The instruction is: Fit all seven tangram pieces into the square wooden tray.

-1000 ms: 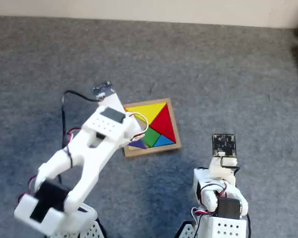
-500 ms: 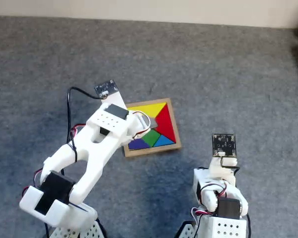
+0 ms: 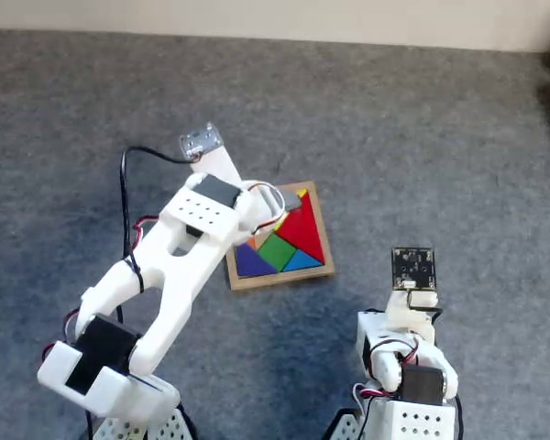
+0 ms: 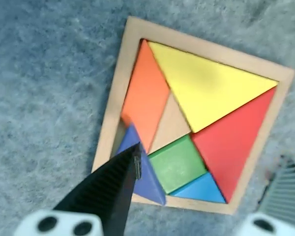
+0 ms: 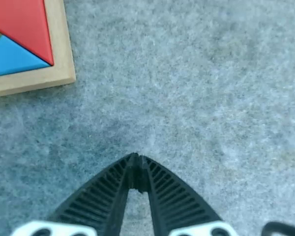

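The square wooden tray [image 4: 119,83] lies on the grey carpet with coloured pieces inside: a yellow triangle [image 4: 206,93], a red triangle [image 4: 236,137], an orange parallelogram [image 4: 145,98], a pale tan triangle [image 4: 171,125], a green square [image 4: 177,164], a blue triangle [image 4: 201,189] and a purple triangle [image 4: 150,179]. A sliver of bare floor shows beside the purple piece. My left gripper [image 4: 209,164] hovers open over the tray [image 3: 326,234], one black fingertip [image 4: 135,160] above the purple piece. My right gripper [image 5: 137,177] is shut and holds nothing, above bare carpet near the tray's corner [image 5: 56,73].
Grey carpet surrounds the tray on all sides. The left arm [image 3: 179,266] slants across the tray's near-left side. The right arm [image 3: 408,353] is folded at the front right. A pale wall strip runs along the far edge.
The left arm has swung farther over the tray, now covering the yellow piece and uncovering a bit of the orange one. The right arm has not moved.
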Motion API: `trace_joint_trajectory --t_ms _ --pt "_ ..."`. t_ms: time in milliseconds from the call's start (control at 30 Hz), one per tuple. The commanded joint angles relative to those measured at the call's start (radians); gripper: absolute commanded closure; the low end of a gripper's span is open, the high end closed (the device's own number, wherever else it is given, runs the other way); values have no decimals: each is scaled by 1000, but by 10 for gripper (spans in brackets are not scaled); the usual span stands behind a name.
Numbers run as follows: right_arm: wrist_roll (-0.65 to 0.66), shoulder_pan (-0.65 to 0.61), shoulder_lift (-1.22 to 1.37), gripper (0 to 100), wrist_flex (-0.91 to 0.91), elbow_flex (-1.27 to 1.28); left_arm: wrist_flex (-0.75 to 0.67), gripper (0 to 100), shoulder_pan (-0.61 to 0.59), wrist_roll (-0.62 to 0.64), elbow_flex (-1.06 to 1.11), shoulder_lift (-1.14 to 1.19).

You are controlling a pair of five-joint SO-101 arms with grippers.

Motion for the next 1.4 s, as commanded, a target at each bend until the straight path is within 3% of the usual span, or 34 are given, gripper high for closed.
trace_joint_trajectory --t_ms 0,333,533,767,1367 --pt "11 10 -18 993 7 102 -14 611 18 8 -53 5" --pt "11 10 -18 993 7 102 -14 611 12 2 -93 254" --pt "11 10 -18 993 7 102 25 611 8 2 -97 266" --pt "11 10 -18 993 7 102 218 611 12 6 -143 194" --pt "11 10 -18 993 7 102 213 611 5 2 -58 -28"
